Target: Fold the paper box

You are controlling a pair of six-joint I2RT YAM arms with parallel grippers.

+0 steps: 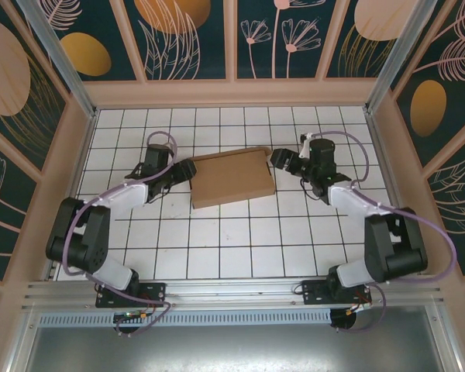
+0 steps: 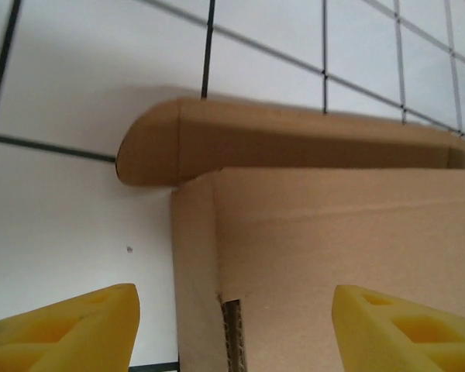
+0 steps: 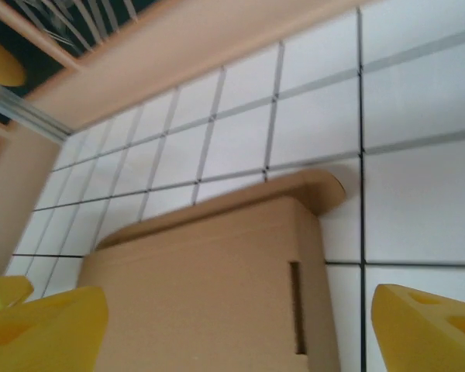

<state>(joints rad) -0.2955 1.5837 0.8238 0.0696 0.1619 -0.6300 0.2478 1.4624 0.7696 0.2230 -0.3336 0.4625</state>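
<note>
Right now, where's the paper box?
In the top view the paper box lies on the tiled table near centre, the left tool at its left end and the right tool at its right end.

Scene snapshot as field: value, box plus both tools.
object: paper box, brown cardboard
location: middle of the tiled table, lying flat
box state: folded into a flat box shape; a rounded flap juts out at a far corner
left tool: at the box's left end, fingers spread, box corner between them, no grip seen
right tool: at the box's right end, fingers spread, no grip seen
side detail: narrow slot near the right end
</note>
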